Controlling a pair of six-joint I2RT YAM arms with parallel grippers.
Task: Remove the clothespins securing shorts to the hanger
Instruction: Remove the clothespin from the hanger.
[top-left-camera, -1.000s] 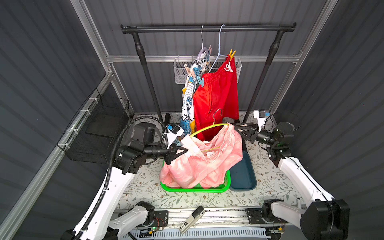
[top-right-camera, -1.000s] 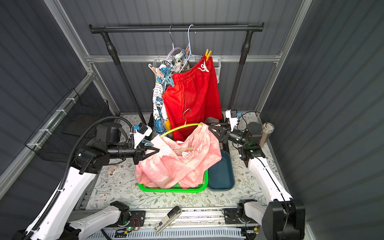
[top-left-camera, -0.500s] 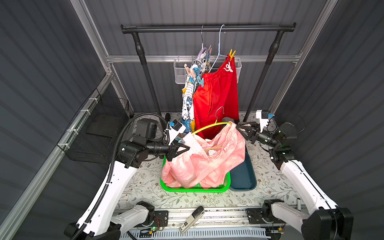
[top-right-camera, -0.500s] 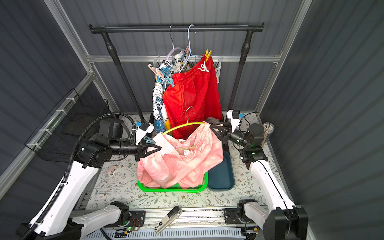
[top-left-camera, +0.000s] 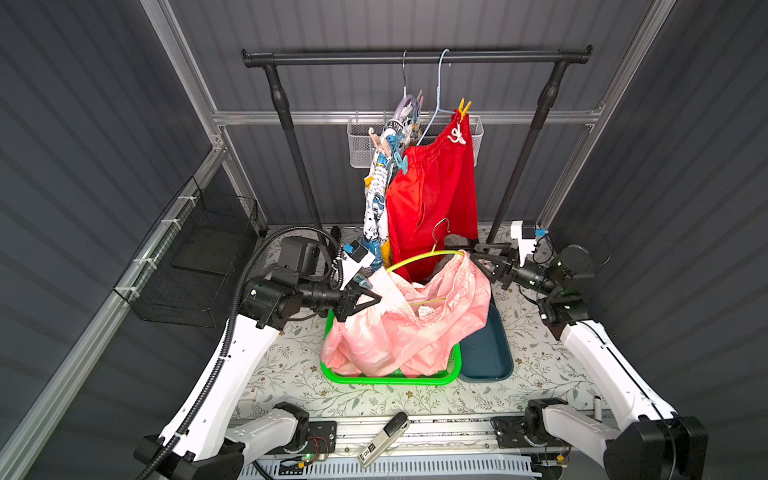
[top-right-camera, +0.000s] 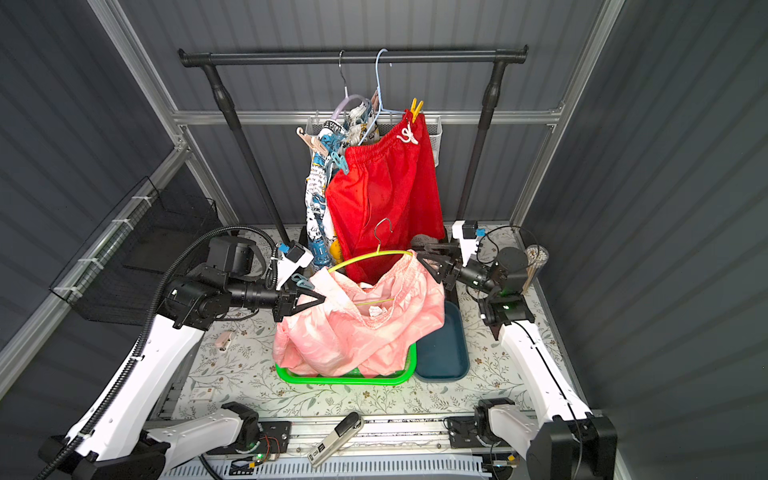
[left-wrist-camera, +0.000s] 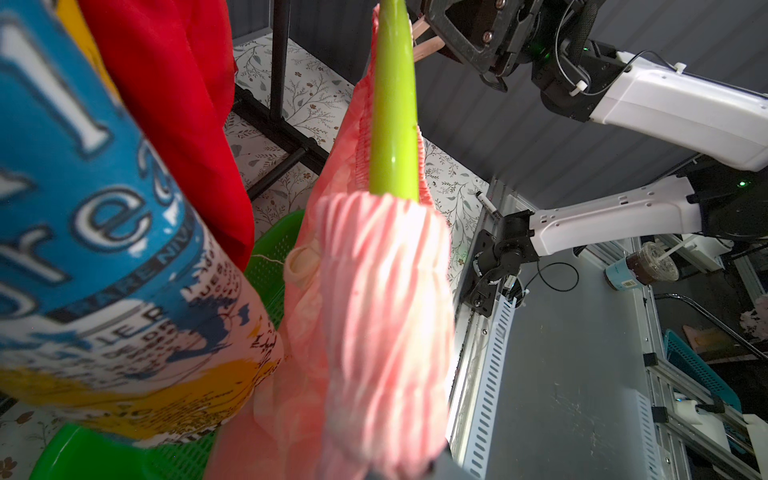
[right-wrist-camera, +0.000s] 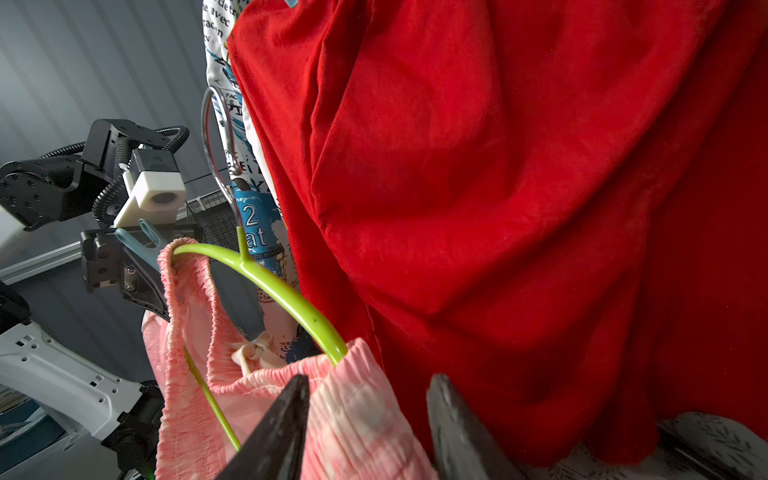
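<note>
A green hanger (top-left-camera: 424, 258) (right-wrist-camera: 286, 291) carries the pink shorts (top-left-camera: 399, 332) (top-right-camera: 357, 332) over the green basket. My left gripper (top-left-camera: 379, 298) (top-right-camera: 323, 298) is shut on the pink waistband at the hanger's left end, beside a light blue clothespin (top-left-camera: 363, 284) (right-wrist-camera: 139, 245). At the other end, my right gripper (top-left-camera: 476, 255) (right-wrist-camera: 370, 380) is open, its jaws either side of the pink waistband. A beige clothespin (left-wrist-camera: 426, 33) shows by its fingers. On the rail hang red shorts (top-left-camera: 436, 195) and newspaper-print shorts (top-left-camera: 376, 195), pinned with yellow (top-left-camera: 463, 106), blue (top-left-camera: 400, 160) and beige (top-left-camera: 380, 141) clothespins.
The green basket (top-left-camera: 453, 365) adjoins a dark blue tray (top-left-camera: 486, 357) on the floral table. A black wire basket (top-left-camera: 199, 266) hangs on the left wall and a white mesh basket (top-left-camera: 357, 145) on the back wall. A loose beige clothespin (top-right-camera: 222, 341) lies on the table's left.
My left gripper has shifted a little to the right and up with the pink waistband. The right gripper's jaws have spread wider at the hanger's right end.
</note>
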